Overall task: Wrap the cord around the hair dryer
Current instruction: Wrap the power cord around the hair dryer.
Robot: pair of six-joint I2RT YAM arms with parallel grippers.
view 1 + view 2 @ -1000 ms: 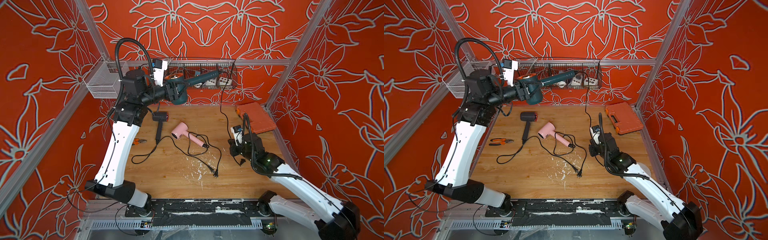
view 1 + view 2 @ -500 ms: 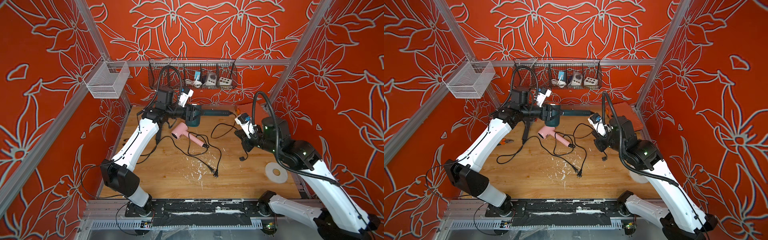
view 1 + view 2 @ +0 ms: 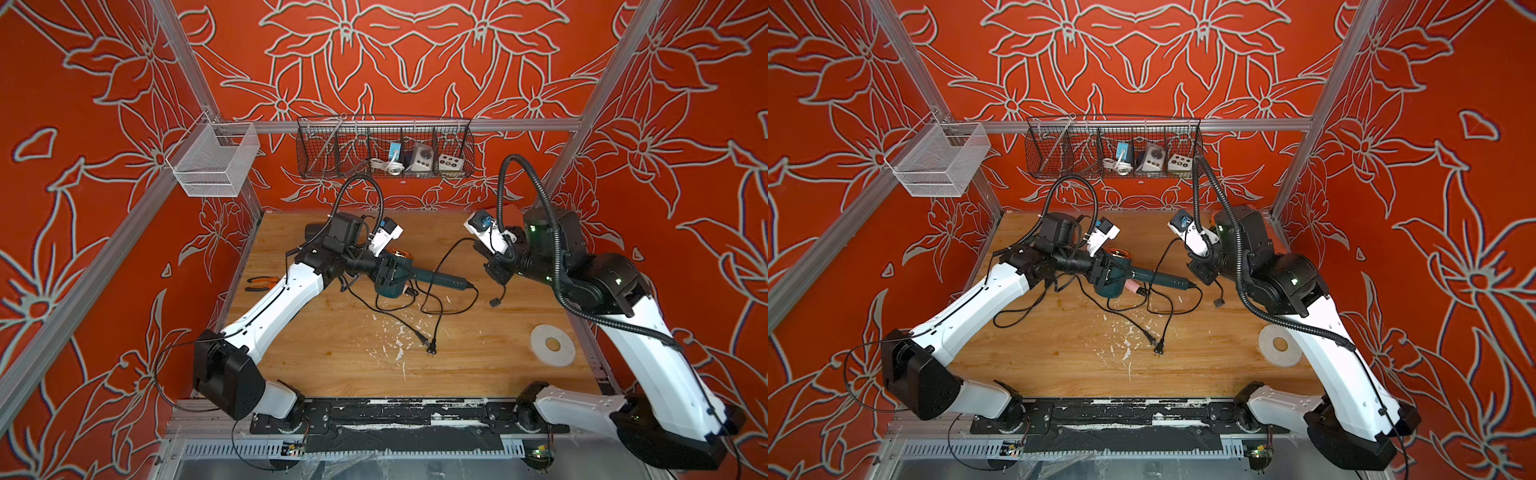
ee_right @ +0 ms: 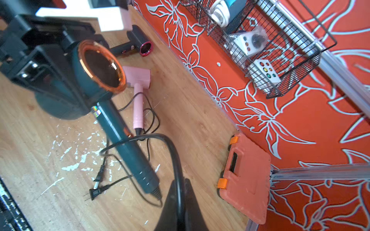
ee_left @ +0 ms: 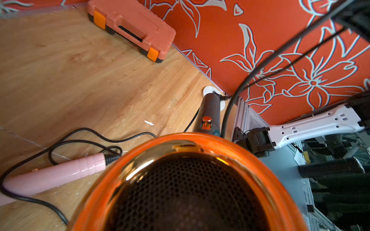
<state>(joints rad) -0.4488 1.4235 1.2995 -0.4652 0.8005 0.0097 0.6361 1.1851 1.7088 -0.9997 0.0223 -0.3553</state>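
My left gripper (image 3: 388, 270) is shut on the round head of a dark teal hair dryer (image 3: 440, 279) with an orange-gold rim. It holds the dryer low over the middle of the table in both top views, the handle pointing toward the right arm. The rim and dark grille (image 5: 186, 196) fill the left wrist view, so the fingers are hidden there. The black cord (image 4: 176, 160) loops once over the handle (image 4: 128, 148) and runs into my right gripper (image 4: 179, 190), which is shut on it beside the handle's end. The cord's plug (image 3: 493, 302) dangles below that gripper.
A pink hair dryer (image 4: 138, 80) lies under the teal one, and a black one (image 4: 138, 45) lies behind it; their cords sprawl to a loose plug (image 3: 432, 349). An orange tool case (image 4: 246, 180) sits at back right, a white tape roll (image 3: 552, 345) at right, pliers (image 3: 259, 284) at left. A wire basket (image 3: 384, 149) hangs on the back wall.
The left arm has brought the hair dryer down from beside the back basket to low over the table's middle. The right arm has risen off the table, still pinching the cord.
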